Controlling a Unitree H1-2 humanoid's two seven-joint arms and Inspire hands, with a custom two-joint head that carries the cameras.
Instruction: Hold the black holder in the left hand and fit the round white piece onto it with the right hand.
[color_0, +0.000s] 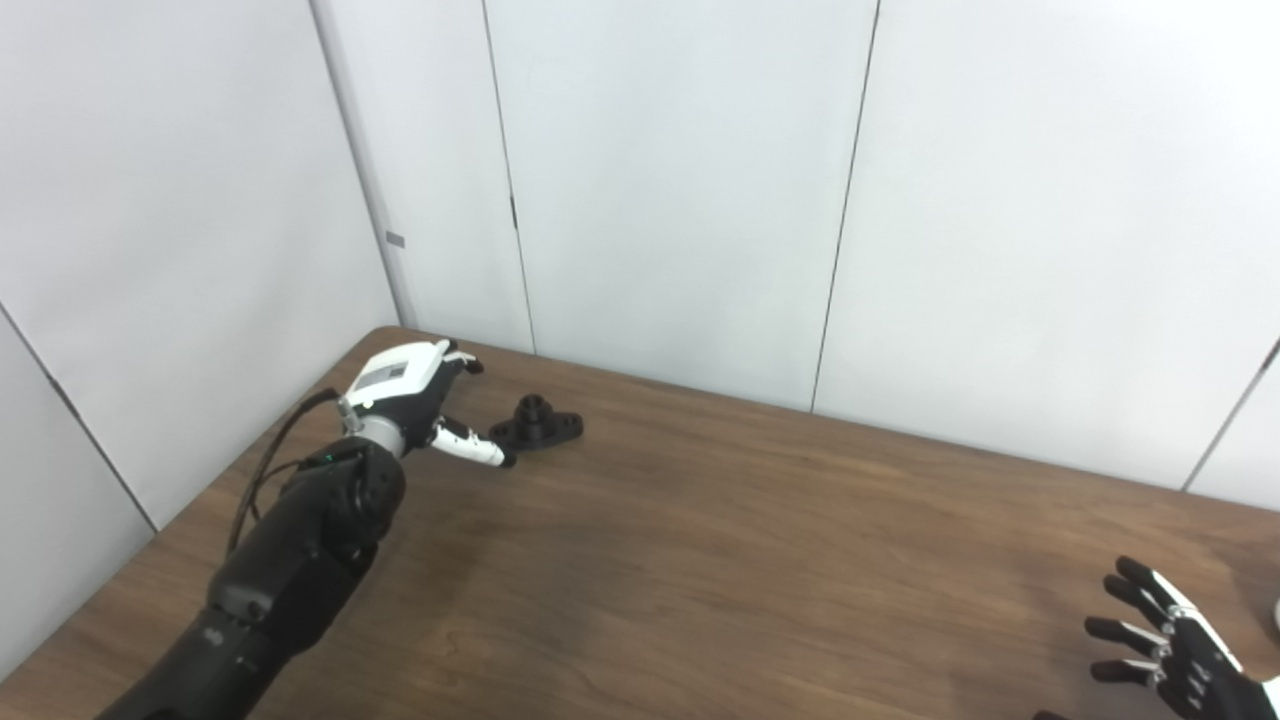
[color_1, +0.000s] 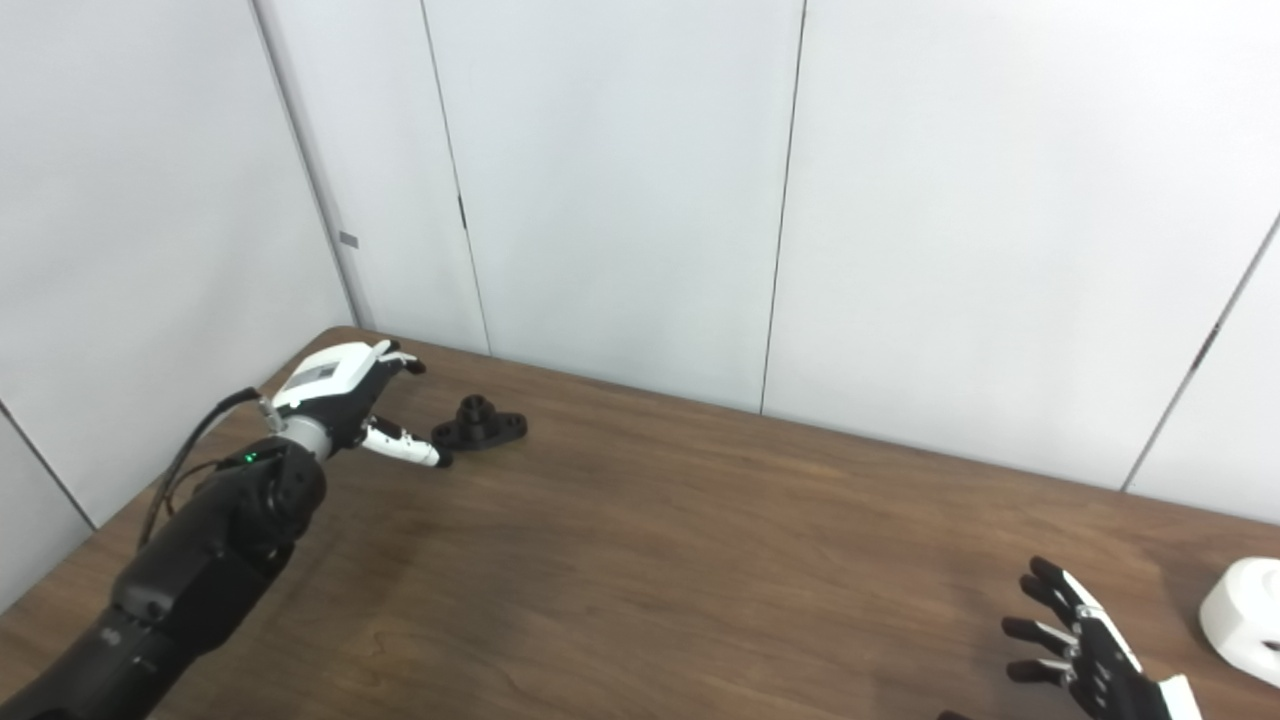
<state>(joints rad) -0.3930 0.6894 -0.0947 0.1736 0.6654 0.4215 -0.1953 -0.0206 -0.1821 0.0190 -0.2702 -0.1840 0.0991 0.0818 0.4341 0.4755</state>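
The black holder (color_0: 538, 424) lies on the brown table (color_0: 700, 560) near its far left corner, a flat base with a short round post standing up. My left hand (color_0: 425, 395) is just left of it, open, with the thumb stretched toward the holder's base and the other fingers above the table behind it. At the right edge of the right eye view sits the round white piece (color_1: 1245, 620), partly cut off by the frame. My right hand (color_1: 1085, 645) is open at the bottom right, fingers spread, a short way left of the white piece.
White wall panels (color_0: 680, 180) close off the table's back and left sides. The table's left edge (color_0: 200, 500) runs close beside my left arm. A wide stretch of bare wood lies between the two hands.
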